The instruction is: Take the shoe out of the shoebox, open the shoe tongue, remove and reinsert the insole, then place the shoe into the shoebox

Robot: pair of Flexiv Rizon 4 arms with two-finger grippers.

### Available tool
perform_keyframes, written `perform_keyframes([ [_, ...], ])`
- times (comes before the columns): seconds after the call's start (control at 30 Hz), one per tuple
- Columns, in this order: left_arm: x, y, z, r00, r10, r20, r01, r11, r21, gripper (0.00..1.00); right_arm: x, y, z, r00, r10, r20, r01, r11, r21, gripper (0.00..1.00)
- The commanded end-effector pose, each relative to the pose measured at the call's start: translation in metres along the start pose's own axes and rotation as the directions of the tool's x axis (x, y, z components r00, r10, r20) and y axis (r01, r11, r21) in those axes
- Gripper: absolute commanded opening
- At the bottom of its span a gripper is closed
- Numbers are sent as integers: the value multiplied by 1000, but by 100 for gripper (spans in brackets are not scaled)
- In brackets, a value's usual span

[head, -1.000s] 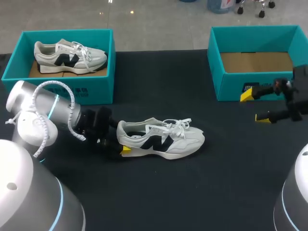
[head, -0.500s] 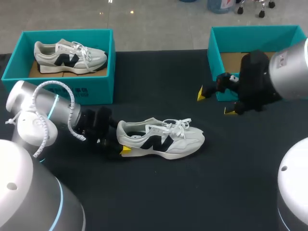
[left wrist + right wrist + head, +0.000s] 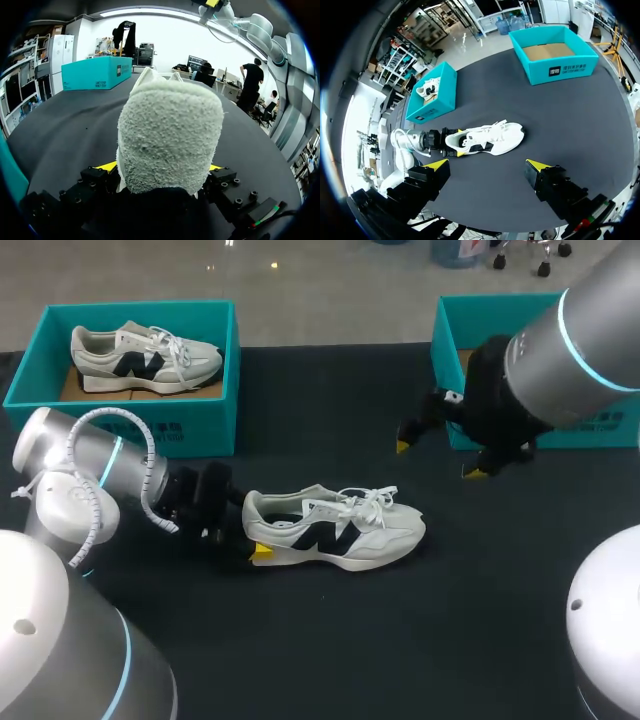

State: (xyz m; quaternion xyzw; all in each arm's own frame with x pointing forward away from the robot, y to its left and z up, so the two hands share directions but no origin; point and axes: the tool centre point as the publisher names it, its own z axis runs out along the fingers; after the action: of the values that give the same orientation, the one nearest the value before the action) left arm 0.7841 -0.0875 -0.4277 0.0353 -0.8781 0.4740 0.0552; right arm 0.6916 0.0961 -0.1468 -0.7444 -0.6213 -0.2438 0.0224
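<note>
A white sneaker with a black logo (image 3: 340, 530) lies on its sole on the black table, toe to the right, laces loose. My left gripper (image 3: 252, 535) is at its heel, one yellow tip on the near side and the other hidden behind. In the left wrist view the fuzzy heel (image 3: 170, 135) fills the space between both yellow tips, which touch it. My right gripper (image 3: 438, 460) hangs open and empty in the air, right of the shoe beside the right-hand box. Looking down from there, the shoe (image 3: 485, 140) lies just ahead of my right gripper (image 3: 486, 165).
A teal shoebox (image 3: 200, 430) at the back left holds a second matching sneaker (image 3: 145, 355). Another teal box (image 3: 450, 390) at the back right shows only its cardboard floor. The black table (image 3: 400, 640) lies bare in front of the shoe.
My right arm has swung in from the right edge towards the middle, its open gripper now in front of the left end of the right-hand box. The left arm and the shoe have not moved.
</note>
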Motion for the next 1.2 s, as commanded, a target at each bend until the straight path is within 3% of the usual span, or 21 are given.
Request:
perform_keyframes([
  [0.03,-2,2,0,1000,-1,0,1,1000,-3,0,14,2,15,990,-11,142,10,1000,2,100],
  [0.07,-2,2,0,1000,-1,0,1,1000,-3,0,22,3,21,975,-38,220,40,999,-3,100],
  [0.17,-2,2,0,1000,-1,0,1,1000,-3,0,41,6,37,961,-53,272,67,997,-45,100],
  [0.4,-2,2,0,1000,-1,0,1,1000,-3,0,68,13,61,937,-96,337,126,990,-66,100],
  [0.53,-2,2,0,1000,-1,0,1,1000,-3,0,82,15,72,919,-131,373,157,987,-40,100],
  [0.9,-2,2,0,1000,-1,0,1,1000,-3,0,117,-2,119,898,-215,383,216,975,42,100],
  [1.2,-2,2,0,1000,-1,0,1,1000,-3,0,123,-17,156,888,-241,391,226,970,85,100],
])
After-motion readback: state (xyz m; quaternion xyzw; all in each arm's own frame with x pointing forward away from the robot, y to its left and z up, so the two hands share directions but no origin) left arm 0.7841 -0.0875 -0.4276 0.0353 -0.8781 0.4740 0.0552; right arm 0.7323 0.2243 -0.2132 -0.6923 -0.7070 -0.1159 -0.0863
